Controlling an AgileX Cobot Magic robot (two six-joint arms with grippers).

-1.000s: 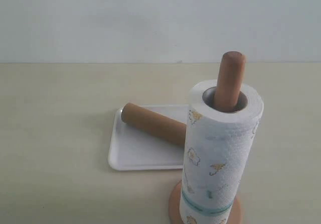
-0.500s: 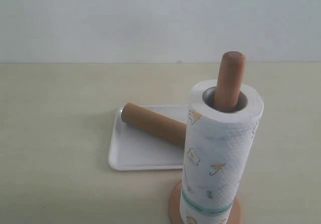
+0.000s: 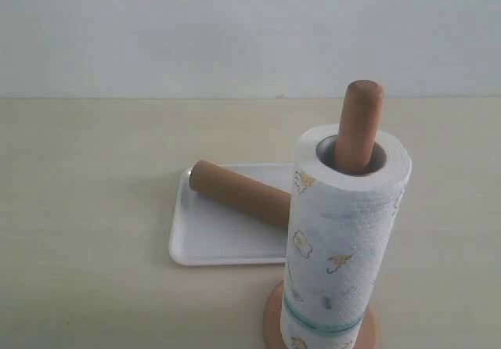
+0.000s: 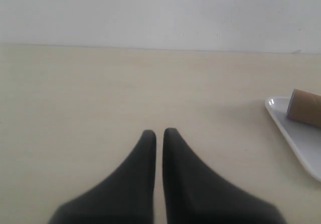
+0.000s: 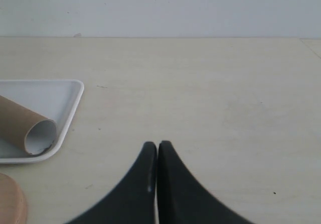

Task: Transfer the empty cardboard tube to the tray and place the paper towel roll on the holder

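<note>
- Risk lies first with the empty cardboard tube (image 3: 239, 192). It rests slantwise in the tray (image 3: 211, 243), one open end close to the low rim. Round and light, it could, I judge, roll out if either of my arms bumps the tray.
- The paper towel roll (image 3: 340, 239) stands threaded on the holder (image 3: 360, 122), whose rounded post top pokes out of the core. The stack is tall on a small base, so a sideways knock from an arm might tip it.
- My left gripper (image 4: 159, 131) hangs over bare table (image 3: 94, 169), apart from the tray. Its fingers are drawn together with only a sliver between them, and they hold nothing.
- My right gripper (image 5: 157, 144) is pinched closed and empty, over bare table to the right of the tray.
- Both halves of the job look done.
- Count: one tube, one tray, one roll, one holder, two grippers.
</note>
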